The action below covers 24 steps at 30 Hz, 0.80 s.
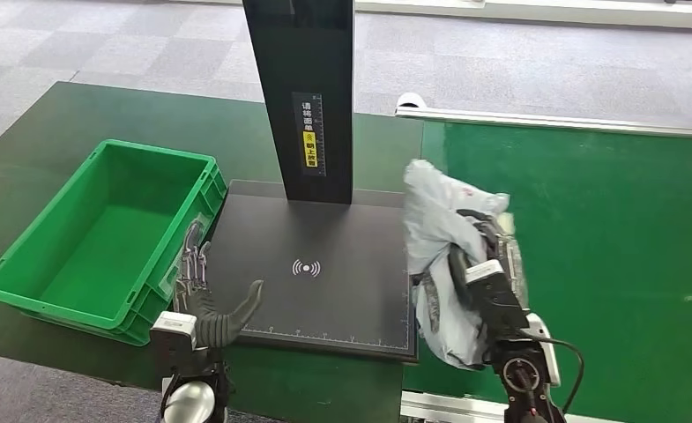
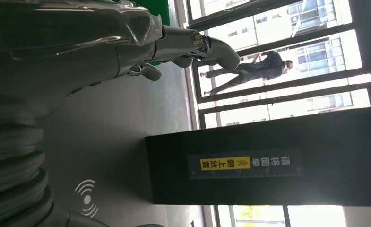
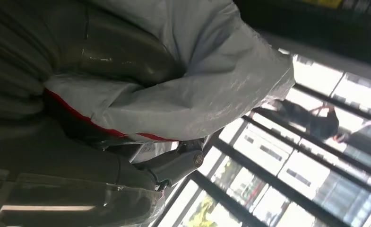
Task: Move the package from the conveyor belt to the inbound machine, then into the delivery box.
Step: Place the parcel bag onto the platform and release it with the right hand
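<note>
A wide green conveyor belt (image 1: 589, 256) with a felt-like surface and a pale metal rail along its far edge fills the right of the scene, beside a dark green table (image 1: 42, 132). On that table sits the inbound machine (image 1: 324, 291), a flat matte-black square platform marked with a white wireless symbol and ruler ticks along its near and right edges. A tall black column (image 1: 302, 97) rises from the platform's far side, carrying a label with a yellow stripe and Chinese characters. To the left, touching the platform's edge, stands the delivery box (image 1: 25, 264), a rectangular green plastic crate with ribbed walls, its floor bare.

The package (image 1: 439, 238), a crumpled grey plastic mailer bag with a thin red line on it, hangs in the air over the seam between the belt and the platform's right edge. The right hand (image 1: 483, 264) grasps it from the near side, dark fingers wrapped into the soft folds, forearm reaching up from the lower edge; the right wrist view shows the bag bunched against the hand (image 3: 126, 156).

The left hand (image 1: 205, 300) hovers released near the platform's near-left corner, fingers pointing far, thumb spread toward the right, holding nothing. Beyond windows, the left wrist view shows a person (image 2: 249, 71) outdoors.
</note>
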Available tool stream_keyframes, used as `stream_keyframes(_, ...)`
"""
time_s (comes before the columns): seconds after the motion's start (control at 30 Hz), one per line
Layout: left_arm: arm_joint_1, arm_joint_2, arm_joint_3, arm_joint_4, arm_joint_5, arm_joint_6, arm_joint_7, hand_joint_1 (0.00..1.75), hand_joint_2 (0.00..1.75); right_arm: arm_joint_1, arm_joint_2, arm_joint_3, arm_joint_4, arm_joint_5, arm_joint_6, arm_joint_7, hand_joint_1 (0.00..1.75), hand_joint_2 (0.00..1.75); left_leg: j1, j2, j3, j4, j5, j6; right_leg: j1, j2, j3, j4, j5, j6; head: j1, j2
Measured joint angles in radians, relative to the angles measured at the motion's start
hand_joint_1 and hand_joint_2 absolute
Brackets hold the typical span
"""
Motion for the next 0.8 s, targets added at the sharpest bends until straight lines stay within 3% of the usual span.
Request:
stream_keyframes(0.27, -0.027, 0.007, 0.026, 0.007, 0.007, 0.018, 0.000, 0.00, 1.75, -0.043, 0.021, 0.196, 0.142, 0.027, 0.056, 0.035, 1.75, 1.75, 0.000, -0.001, -0.002, 0.000, 0.000, 0.000, 0.000, -0.001, -0.001, 0.000, -0.001, 0.000, 0.000, 0.000)
stream_keyframes(0.3, -0.028, 0.008, 0.029, 0.007, 0.007, 0.021, 0.001, 0.00, 1.75, -0.047, 0.022, 0.206, 0.150, 0.029, 0.057, 0.041, 1.54, 1.75, 0.000, -0.001, -0.002, 0.000, 0.000, 0.000, 0.000, -0.001, -0.001, 0.000, -0.001, 0.000, 0.000, 0.000)
stream_keyframes(0.4, -0.027, 0.011, 0.036, 0.007, 0.007, 0.029, 0.004, 0.00, 1.75, -0.056, 0.022, 0.233, 0.168, 0.042, 0.063, 0.061, 0.23, 1.75, -0.001, -0.001, -0.002, 0.000, 0.000, 0.000, -0.001, -0.001, -0.001, 0.000, -0.001, 0.000, 0.000, 0.000)
stream_keyframes(0.43, -0.026, 0.012, 0.038, 0.007, 0.007, 0.030, 0.005, 0.00, 1.75, -0.058, 0.022, 0.239, 0.173, 0.047, 0.062, 0.070, 0.00, 1.75, -0.001, -0.001, -0.002, 0.000, 0.000, 0.000, -0.001, -0.001, -0.001, 0.000, -0.001, 0.000, 0.000, 0.000)
stream_keyframes(0.8, -0.002, 0.014, 0.059, -0.011, -0.001, 0.045, 0.014, 0.00, 1.75, -0.069, 0.028, 0.247, 0.209, 0.070, -0.006, 0.137, 0.00, 1.75, 0.000, -0.001, -0.001, 0.000, 0.000, 0.000, 0.000, -0.001, -0.001, 0.000, -0.001, 0.000, 0.000, 0.000)
